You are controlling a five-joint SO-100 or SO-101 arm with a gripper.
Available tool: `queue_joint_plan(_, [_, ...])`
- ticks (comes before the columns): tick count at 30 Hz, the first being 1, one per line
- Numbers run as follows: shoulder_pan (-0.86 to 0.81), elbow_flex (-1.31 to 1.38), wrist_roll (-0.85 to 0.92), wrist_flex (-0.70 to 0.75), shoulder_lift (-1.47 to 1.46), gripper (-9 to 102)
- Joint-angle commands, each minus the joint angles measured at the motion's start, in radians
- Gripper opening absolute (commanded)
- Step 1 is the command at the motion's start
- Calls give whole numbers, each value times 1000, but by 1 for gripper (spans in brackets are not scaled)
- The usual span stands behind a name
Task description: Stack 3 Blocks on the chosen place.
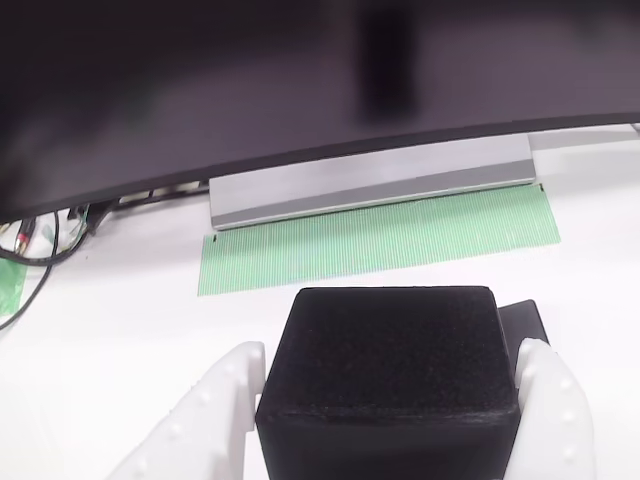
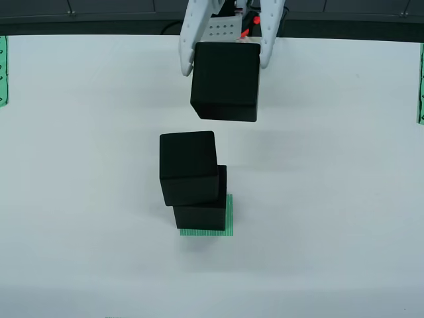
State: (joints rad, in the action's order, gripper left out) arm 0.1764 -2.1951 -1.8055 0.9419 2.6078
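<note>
No brand, label or readable writing shows on any of the things in view.

In the view from above, the white two-finger gripper (image 2: 226, 56) sits at the top centre of the frame, its jaws closed on the two sides of a matte black cube (image 2: 225, 81), which it holds clear of the table. The held cube is turned slightly, so its edges run a little off square to the frame. Cubes have no long axis; only this small twist can be told.

Below it, in the middle of the frame, two more black cubes form a stack. The lower cube (image 2: 201, 216) stands on the small green-and-white striped patch (image 2: 228, 222), whose edge peeks out at the bottom and right. The upper cube (image 2: 188, 165) rests on it but is shifted toward the upper left, overhanging. The held cube is apart from the stack, higher in the frame.

In the view that rides on the gripper, the held cube (image 1: 388, 375) fills the lower centre between the white fingers (image 1: 205, 420). Behind it lies a long green striped band (image 1: 380, 240), and above that a silver bar (image 1: 370, 185) under a dark curved screen (image 1: 250, 80). Cables (image 1: 40, 240) lie at the left edge.

The surface is a plain white table (image 2: 331, 199); green strips (image 2: 2, 69) show at the left and right edges of the view from above.
</note>
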Motion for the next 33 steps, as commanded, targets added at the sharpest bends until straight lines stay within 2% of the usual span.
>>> queue_joint_plan(1, [-17, -28, 9, -106, -2, 22])
queue_joint_plan(24, [-123, -218, 83, -460, 21, 22])
queue_joint_plan(33, [-133, -236, 94, -462, 21, 22])
